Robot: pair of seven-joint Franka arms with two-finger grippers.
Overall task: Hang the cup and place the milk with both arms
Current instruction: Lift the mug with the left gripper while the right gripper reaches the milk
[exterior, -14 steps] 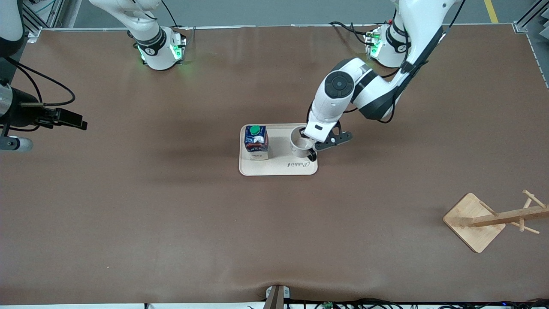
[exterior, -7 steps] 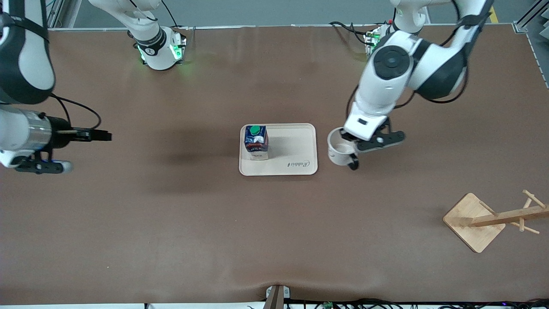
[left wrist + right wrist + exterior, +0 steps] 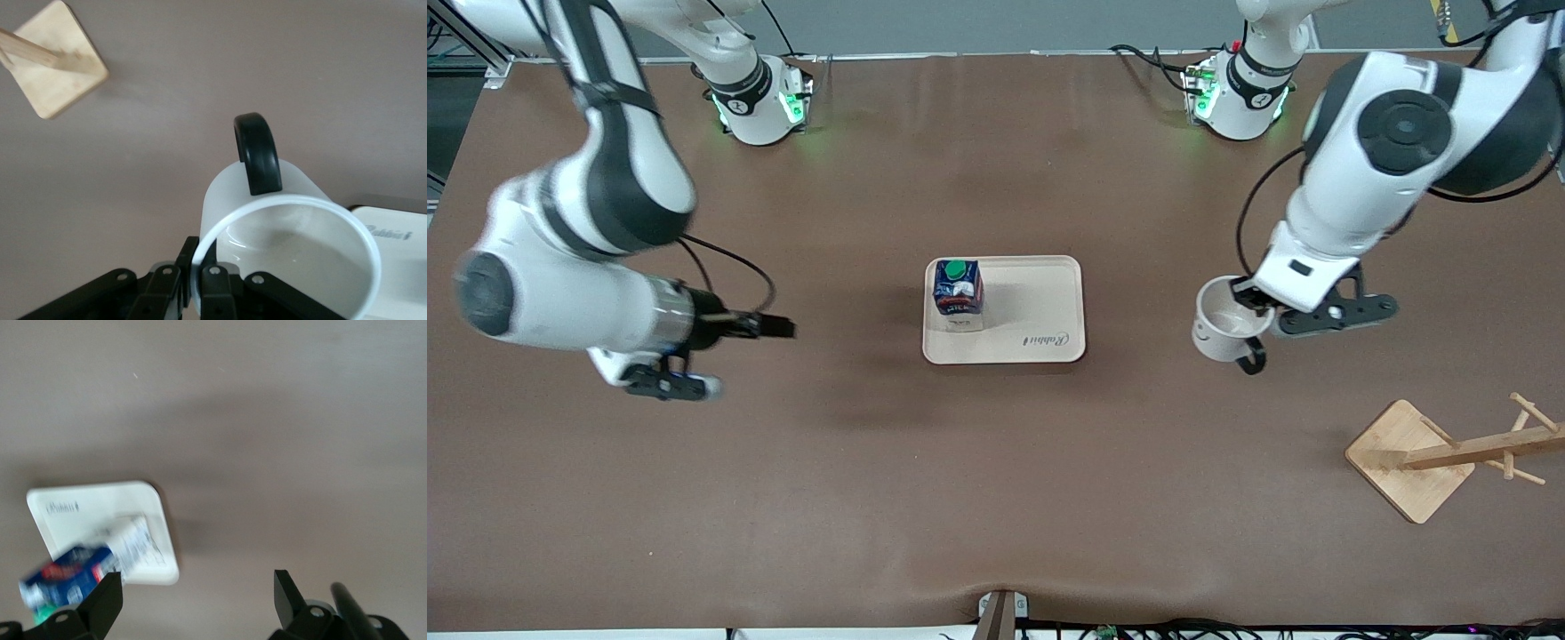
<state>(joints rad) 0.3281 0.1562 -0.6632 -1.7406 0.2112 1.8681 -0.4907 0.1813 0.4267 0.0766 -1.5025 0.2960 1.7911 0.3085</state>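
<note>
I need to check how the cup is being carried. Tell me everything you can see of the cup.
The cup is a white round mug, smooth and glossy, with a thin black loop handle and small black marks on its side. It looks empty inside. It hangs in the air over bare table between the tray and the wooden rack, slightly tilted. The left gripper pinches its rim wall, one finger inside and one outside; nothing else touches it.
</note>
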